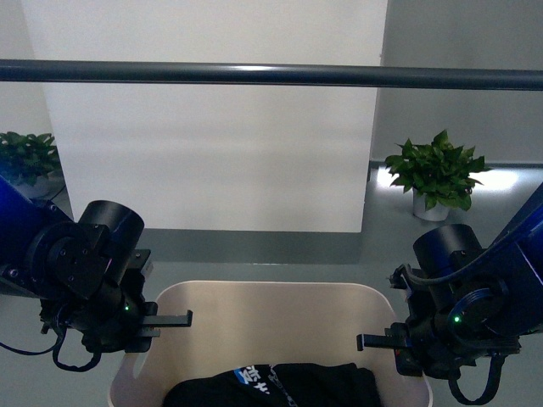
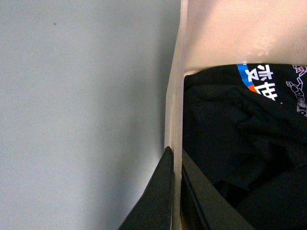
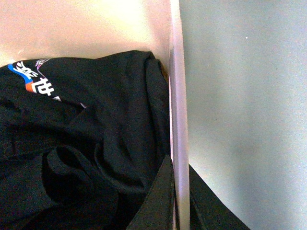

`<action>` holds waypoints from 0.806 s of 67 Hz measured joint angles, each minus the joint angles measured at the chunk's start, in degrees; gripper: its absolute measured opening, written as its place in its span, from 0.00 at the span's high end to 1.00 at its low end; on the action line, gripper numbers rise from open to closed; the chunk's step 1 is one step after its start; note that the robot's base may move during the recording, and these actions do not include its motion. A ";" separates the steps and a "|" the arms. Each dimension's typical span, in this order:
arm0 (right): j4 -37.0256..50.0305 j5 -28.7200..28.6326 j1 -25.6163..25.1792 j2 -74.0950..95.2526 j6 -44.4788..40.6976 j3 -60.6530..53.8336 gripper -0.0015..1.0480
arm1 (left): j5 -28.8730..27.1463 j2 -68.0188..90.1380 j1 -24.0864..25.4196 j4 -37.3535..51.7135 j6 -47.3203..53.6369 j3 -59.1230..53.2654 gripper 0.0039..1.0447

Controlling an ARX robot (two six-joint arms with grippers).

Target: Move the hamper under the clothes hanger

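Note:
The beige hamper (image 1: 271,318) sits low in the front view, directly below the dark grey bar of the clothes hanger (image 1: 271,75), which runs across the whole width. A black garment with blue and white print (image 1: 271,381) lies inside the hamper. My left gripper (image 1: 151,329) is shut on the hamper's left wall and my right gripper (image 1: 392,341) is shut on its right wall. In the left wrist view my gripper (image 2: 176,160) pinches the thin wall (image 2: 175,96), with the garment (image 2: 230,143) beside it. In the right wrist view my gripper (image 3: 180,172) pinches the wall (image 3: 176,72) next to the garment (image 3: 86,143).
A potted plant (image 1: 437,174) stands on the floor at the back right and another (image 1: 25,157) at the back left. A white wall panel (image 1: 212,153) stands behind the bar. Grey floor (image 2: 72,120) surrounds the hamper.

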 joint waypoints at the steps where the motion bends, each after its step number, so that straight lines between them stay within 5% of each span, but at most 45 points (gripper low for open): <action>1: 0.02 0.00 0.02 0.11 0.04 0.00 0.97 | 0.00 0.17 0.00 0.09 0.00 0.07 0.96; 39: 2.01 0.09 0.22 6.47 1.88 2.82 0.97 | 0.63 5.90 0.04 1.40 -1.29 3.30 0.96; 54: 4.52 0.42 -0.07 5.97 2.80 2.43 0.73 | 0.77 4.90 0.04 2.64 -1.92 3.08 0.66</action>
